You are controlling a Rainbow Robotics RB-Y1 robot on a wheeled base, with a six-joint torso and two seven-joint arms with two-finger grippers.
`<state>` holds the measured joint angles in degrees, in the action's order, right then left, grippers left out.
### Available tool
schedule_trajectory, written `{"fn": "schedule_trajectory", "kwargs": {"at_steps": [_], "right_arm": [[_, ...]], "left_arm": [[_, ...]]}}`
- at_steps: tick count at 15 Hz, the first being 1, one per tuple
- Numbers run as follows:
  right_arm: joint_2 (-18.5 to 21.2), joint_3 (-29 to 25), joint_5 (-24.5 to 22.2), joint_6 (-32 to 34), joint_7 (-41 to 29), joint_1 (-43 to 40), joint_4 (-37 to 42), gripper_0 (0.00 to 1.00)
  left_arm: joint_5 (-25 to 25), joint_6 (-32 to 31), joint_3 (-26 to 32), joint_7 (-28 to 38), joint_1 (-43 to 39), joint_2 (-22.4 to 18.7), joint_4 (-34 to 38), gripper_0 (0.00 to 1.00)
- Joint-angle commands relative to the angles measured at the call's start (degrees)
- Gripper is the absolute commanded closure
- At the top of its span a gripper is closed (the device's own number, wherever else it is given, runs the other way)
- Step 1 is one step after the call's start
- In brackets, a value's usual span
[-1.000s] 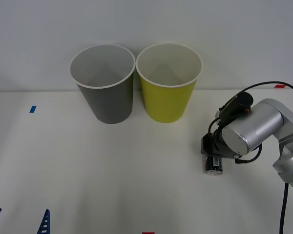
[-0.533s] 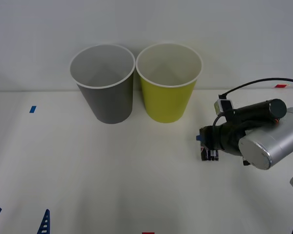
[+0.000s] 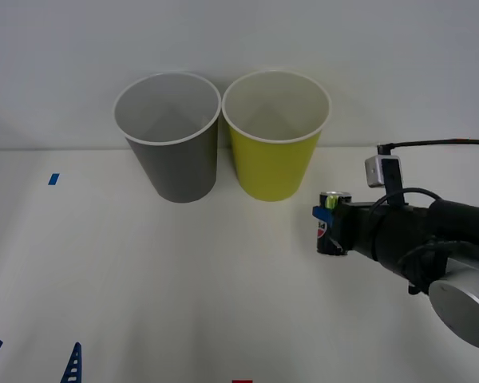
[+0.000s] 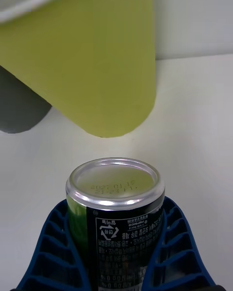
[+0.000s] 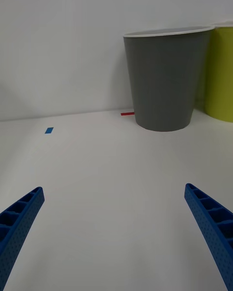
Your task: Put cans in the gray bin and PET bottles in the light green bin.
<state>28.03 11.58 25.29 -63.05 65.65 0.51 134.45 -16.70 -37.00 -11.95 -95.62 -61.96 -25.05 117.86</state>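
Note:
My right gripper (image 3: 329,223) is shut on the can (image 3: 331,220), a slim black can with a silver top and a green-and-white label, held upright above the table just right of the light green bin (image 3: 276,152). In the right wrist view the can (image 4: 115,208) sits between the blue ribbed fingers (image 4: 180,245), with the light green bin (image 4: 92,63) close ahead of it. The gray bin (image 3: 170,144) stands to the left of the green one, touching it at the rim. My left gripper (image 3: 32,361) is parked open at the near left edge; its wrist view shows the gray bin (image 5: 165,77).
A blue tape mark (image 3: 53,179) lies at the far left of the white table (image 3: 184,287); a red mark (image 3: 242,381) sits at the near edge. A black cable (image 3: 439,144) runs along my right arm. A wall rises behind the bins.
My right gripper lifted the can off the table, turned it upright and carried it left and toward the light green bin. The left arm has not moved.

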Motion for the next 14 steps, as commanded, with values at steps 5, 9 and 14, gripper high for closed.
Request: {"fn": "schedule_trajectory", "kwargs": {"at_steps": [5, 9, 14], "right_arm": [[-5.88, 1.34, -3.32, 0.56, -0.08, 1.51, 7.14, 0.86], [-7.99, 5.12, -9.38, 0.56, -0.96, 5.99, 7.23, 0.87], [-9.75, 5.91, -9.47, 0.56, -1.84, 11.09, 7.58, 0.89]], "left_arm": [[0.00, 0.00, 0.00, 0.00, 0.00, 0.00, 0.00, 0.00], [0.00, 0.00, 0.00, 0.00, 0.00, 0.00, 0.00, 0.00], [0.00, 0.00, 0.00, 0.00, 0.00, 0.00, 0.00, 0.00]]}}
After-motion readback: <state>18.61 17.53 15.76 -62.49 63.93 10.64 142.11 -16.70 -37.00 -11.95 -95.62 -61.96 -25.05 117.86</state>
